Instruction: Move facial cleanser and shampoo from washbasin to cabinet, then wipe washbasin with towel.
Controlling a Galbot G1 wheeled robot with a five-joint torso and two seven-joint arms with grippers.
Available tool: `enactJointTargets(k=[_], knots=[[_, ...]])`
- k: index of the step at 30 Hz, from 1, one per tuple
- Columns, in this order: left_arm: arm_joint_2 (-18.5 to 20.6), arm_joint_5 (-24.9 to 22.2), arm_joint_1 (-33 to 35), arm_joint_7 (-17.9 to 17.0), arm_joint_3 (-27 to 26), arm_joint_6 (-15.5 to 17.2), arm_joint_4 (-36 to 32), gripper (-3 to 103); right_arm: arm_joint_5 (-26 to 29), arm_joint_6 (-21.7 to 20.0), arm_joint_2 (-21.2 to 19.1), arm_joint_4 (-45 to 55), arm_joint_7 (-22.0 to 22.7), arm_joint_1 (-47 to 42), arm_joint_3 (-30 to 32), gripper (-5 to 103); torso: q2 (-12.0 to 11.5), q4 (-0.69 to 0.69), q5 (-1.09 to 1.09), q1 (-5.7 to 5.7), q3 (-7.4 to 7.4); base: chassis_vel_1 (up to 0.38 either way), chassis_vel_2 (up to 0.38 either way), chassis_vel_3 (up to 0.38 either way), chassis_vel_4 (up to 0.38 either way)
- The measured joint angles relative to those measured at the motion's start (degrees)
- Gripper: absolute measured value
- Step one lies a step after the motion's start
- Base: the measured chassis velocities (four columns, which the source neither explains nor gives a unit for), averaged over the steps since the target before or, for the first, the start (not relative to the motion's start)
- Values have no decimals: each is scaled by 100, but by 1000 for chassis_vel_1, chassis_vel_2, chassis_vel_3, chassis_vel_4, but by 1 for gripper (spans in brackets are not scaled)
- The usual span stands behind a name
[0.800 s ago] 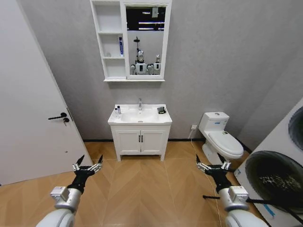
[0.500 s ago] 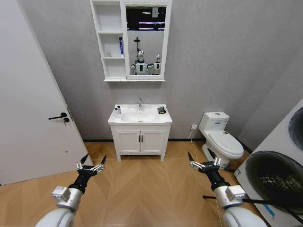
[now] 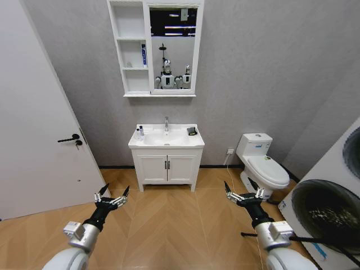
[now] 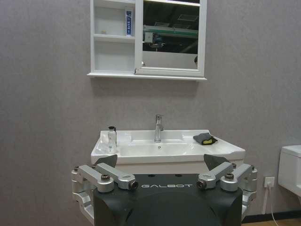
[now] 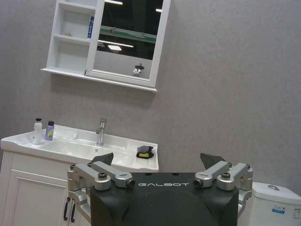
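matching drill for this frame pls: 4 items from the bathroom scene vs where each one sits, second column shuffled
Column 1:
1. towel
2. two small bottles
3. blue tube
4. left gripper

Column 2:
A. in a compartment of the cabinet, beside the mirror
B. on the washbasin rim, to the right of the tap in the head view
C. open, held low over the wood floor, far short of the vanity
D. on the washbasin rim, to the left of the tap in the head view

Pairs: 1-B, 2-D, 3-A, 4-C
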Motion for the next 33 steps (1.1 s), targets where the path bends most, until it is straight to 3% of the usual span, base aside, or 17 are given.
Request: enactJointTargets(k=[19,33], knots=[[17,10,41,34,-24,-51,104,100,-40,-135,55,-7,21,-51,22,100,1,0,-1,-1,-1,-26,24,22,-26],[-46,49,38,19,-8,-54,112,100,-42,-69,62,-60,11,-72,22,100,0,0,1,1,1,-222,217,223,-222]])
